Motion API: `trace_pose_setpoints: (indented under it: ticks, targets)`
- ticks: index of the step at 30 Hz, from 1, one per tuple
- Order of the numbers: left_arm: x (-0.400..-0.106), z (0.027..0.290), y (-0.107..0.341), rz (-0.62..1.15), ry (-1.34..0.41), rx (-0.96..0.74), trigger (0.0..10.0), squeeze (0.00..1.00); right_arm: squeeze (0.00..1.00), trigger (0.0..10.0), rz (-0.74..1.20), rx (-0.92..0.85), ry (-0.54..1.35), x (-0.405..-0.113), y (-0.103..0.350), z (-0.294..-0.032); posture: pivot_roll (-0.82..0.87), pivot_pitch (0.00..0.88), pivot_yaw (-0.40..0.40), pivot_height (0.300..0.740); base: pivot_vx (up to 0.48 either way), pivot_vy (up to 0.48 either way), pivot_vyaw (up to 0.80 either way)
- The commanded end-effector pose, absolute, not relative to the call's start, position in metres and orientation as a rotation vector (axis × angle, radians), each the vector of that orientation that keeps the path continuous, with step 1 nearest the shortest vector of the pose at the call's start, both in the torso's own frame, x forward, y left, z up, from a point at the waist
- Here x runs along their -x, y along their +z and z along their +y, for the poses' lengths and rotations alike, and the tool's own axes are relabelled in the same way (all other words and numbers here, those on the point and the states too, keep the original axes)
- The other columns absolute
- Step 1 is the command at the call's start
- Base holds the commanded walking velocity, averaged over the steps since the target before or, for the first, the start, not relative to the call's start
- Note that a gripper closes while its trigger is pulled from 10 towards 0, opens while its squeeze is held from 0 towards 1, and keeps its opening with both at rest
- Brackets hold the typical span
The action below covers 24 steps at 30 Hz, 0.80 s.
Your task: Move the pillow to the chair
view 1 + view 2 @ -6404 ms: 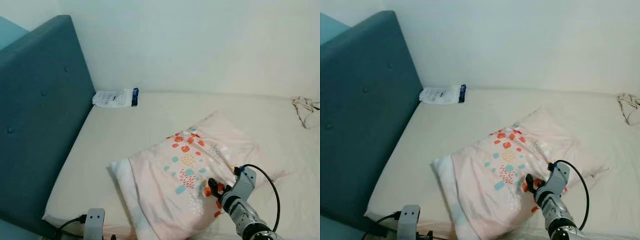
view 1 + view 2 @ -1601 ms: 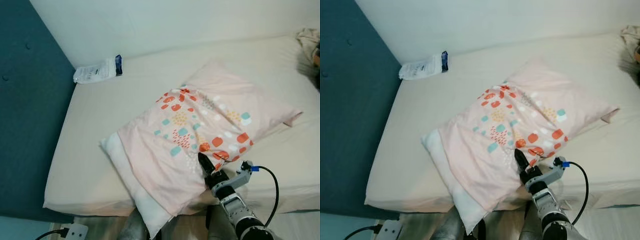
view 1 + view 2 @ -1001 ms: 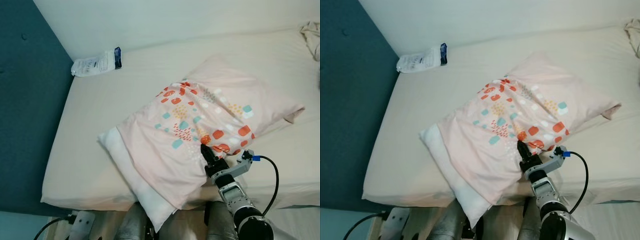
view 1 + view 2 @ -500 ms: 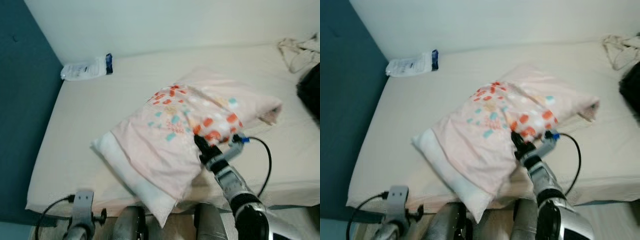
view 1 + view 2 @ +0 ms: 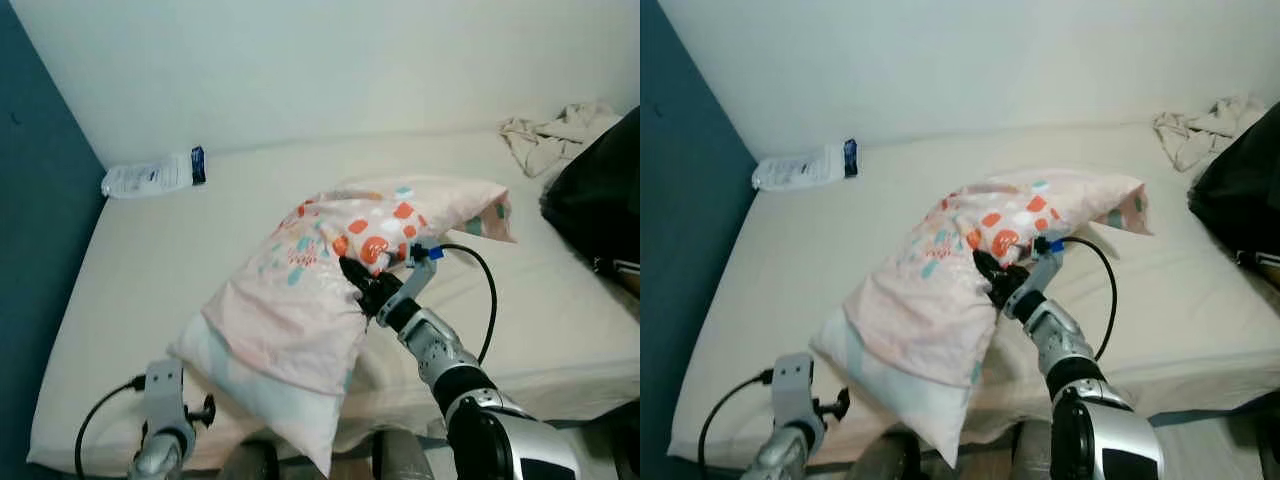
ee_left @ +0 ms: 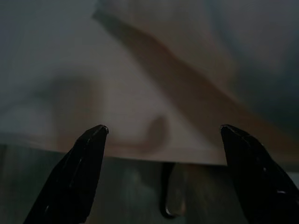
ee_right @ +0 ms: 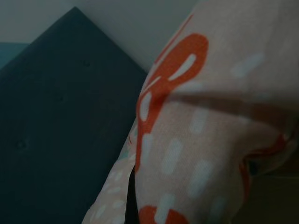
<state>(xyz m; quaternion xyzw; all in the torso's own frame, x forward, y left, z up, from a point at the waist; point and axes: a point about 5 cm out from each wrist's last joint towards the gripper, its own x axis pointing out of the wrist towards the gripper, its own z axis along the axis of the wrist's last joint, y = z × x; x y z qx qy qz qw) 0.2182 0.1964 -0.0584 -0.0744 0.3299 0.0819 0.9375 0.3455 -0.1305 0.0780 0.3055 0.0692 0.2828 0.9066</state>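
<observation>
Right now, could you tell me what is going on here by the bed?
The right claw is shut on the pink patterned pillow, with its middle raised off the bed and its lower end drooping over the near edge. The left claw hangs open, low at the bedside.

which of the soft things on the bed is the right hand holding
The pink patterned pillow, pinched and lifted by the right hand. The crumpled beige cloth lies untouched by the wall.

Bed w/ pillow, white packet, crumpled cloth, person in black.
</observation>
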Motion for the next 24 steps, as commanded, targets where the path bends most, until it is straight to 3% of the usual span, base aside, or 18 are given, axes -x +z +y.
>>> trace_pose_setpoints:
  ticks: [1, 15, 20, 21, 22, 23, 24]
  targets:
    - [-0.213, 0.198, -0.062, 0.699, 0.188, 0.167, 10.0, 0.00, 0.00, 0.0, 0.107, -0.634, 0.620, -0.348, 0.085, -0.128, -0.12, 0.034, -0.012, 0.671, 0.000, 0.000, 0.00]
    - [-0.195, 0.191, -0.074, 0.790, 0.185, 0.182, 10.0, 0.00, 0.00, 0.0, 0.159, -0.624, 0.608, -0.343, 0.075, -0.127, -0.13, 0.032, -0.016, 0.736, 0.000, 0.000, 0.00]
    - [-0.188, 0.191, -0.078, 0.820, 0.193, 0.177, 10.0, 0.00, 0.00, 0.0, 0.191, -0.601, 0.619, -0.339, 0.069, -0.124, -0.13, 0.029, -0.017, 0.740, 0.000, 0.000, 0.00]
    - [-0.182, 0.190, -0.082, 0.850, 0.199, 0.180, 10.0, 0.00, 0.00, 2.7, 0.269, -0.531, 0.619, -0.332, 0.056, -0.122, -0.13, 0.027, -0.021, 0.740, 0.000, 0.000, 0.00]
    - [-0.182, 0.190, -0.082, 0.850, 0.199, 0.180, 10.0, 0.00, 0.00, 2.7, 0.269, -0.531, 0.619, -0.332, 0.056, -0.122, -0.13, 0.027, -0.021, 0.740, 0.000, 0.000, 0.00]
    - [-0.176, 0.189, -0.085, 0.878, 0.206, 0.179, 10.0, 0.00, 0.00, 10.0, 0.356, -0.460, 0.583, -0.325, 0.042, -0.123, -0.13, 0.026, -0.023, 0.740, 0.000, 0.000, 0.00]
    - [-0.174, 0.188, -0.087, 0.892, 0.207, 0.179, 10.0, 0.00, 0.00, 10.0, 0.387, -0.436, 0.564, -0.322, 0.037, -0.125, -0.13, 0.025, -0.025, 0.740, 0.000, 0.000, 0.00]
